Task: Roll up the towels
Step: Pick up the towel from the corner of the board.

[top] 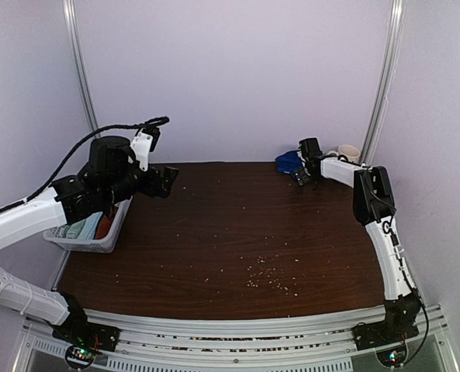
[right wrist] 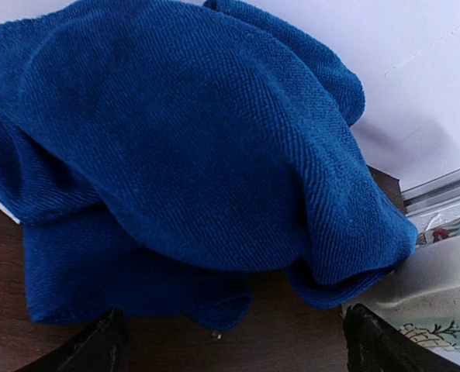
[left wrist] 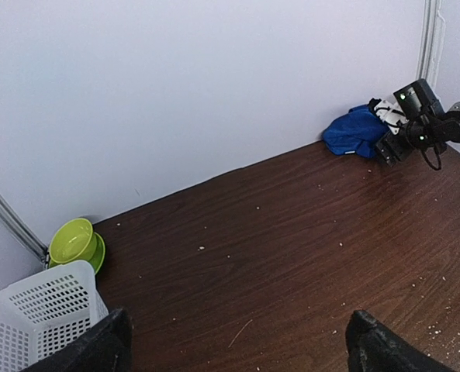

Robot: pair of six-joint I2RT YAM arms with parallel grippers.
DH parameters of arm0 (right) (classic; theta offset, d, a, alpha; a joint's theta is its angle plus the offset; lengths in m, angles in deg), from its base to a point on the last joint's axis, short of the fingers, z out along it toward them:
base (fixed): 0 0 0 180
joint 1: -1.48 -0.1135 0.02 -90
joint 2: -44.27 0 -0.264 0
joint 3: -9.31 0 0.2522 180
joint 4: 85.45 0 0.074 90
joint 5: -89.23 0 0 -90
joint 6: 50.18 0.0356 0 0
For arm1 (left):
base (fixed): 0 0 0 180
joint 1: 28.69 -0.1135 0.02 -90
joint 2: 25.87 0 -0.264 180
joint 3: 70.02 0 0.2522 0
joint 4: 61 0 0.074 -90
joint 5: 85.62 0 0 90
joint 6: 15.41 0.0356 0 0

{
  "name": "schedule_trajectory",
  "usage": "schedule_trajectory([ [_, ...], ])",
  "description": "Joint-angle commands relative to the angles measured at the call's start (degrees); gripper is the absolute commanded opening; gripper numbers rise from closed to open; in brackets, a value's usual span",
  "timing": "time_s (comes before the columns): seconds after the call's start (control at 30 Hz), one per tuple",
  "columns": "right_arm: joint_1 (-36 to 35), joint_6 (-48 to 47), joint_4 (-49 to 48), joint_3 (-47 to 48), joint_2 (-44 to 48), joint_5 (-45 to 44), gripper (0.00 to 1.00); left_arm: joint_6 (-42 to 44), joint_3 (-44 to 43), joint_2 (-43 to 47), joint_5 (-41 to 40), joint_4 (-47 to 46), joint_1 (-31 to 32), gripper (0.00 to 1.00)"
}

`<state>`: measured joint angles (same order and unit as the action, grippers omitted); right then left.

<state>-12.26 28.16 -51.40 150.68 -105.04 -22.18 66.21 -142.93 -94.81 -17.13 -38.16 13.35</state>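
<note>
Right gripper (right wrist: 237, 353) is standing spread wide, grasping nothing, and facing the blue towel (right wrist: 191, 155) from just beside its near edge. The towel is lying crumpled in a heap at the far right corner of the desk (top: 237, 225), against the back wall. The white patterned mug (right wrist: 420, 314) is sitting touching or almost touching the towel's right end.

Left gripper (top: 164, 180) is also released and empty, hanging above the far left of the desk, well apart from the towel. Below it, the pale mint-green towel (top: 81, 229) is lying in the white basket (top: 98, 242) at the left edge. Green bowls (left wrist: 73, 242) are stacked beyond the basket, by the wall.

Step in hand, as judged: picking up the blue towel to bring it into open desk space. For a clean grab, the gripper should be pinching one edge or corner, not the bulk of the heap, and pulling left and near, away from the mug. The towel needs flattening before any rolling.
</note>
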Motion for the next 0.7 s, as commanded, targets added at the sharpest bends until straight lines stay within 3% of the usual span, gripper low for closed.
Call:
schedule_trajectory([
  [0.0, 0.03, -6.03, -3.78, 4.43, -3.23, -3.35, 0.95, 2.00, 1.78, 0.41, 1.36, -1.00, -0.29, 0.98],
  [0.23, -0.57, -15.64, -9.38, 4.33, -6.27, -5.58, 0.91, 3.22, 2.21, 1.27, 0.70, -1.91, -0.29, 0.98],
  [0.33, -1.13, -18.91, -11.06, 4.31, -7.43, -5.37, 0.80, 3.26, 2.37, 1.34, 0.47, -1.96, -0.29, 0.98],
  [0.43, -2.09, -22.51, -12.73, 4.31, -8.53, -5.48, 0.52, 3.31, 2.80, 1.21, 0.29, -2.20, -0.26, 0.98],
  [0.57, -4.02, -26.47, -13.90, 3.95, -9.01, -6.78, 0.04, 3.47, 2.94, 1.14, -0.46, -2.27, -0.26, 0.98],
  [0.67, -5.99, -27.26, -14.23, 1.28, -6.19, -7.10, 0.00, 3.94, 3.46, 1.55, -0.94, -3.09, -0.28, 0.98],
])
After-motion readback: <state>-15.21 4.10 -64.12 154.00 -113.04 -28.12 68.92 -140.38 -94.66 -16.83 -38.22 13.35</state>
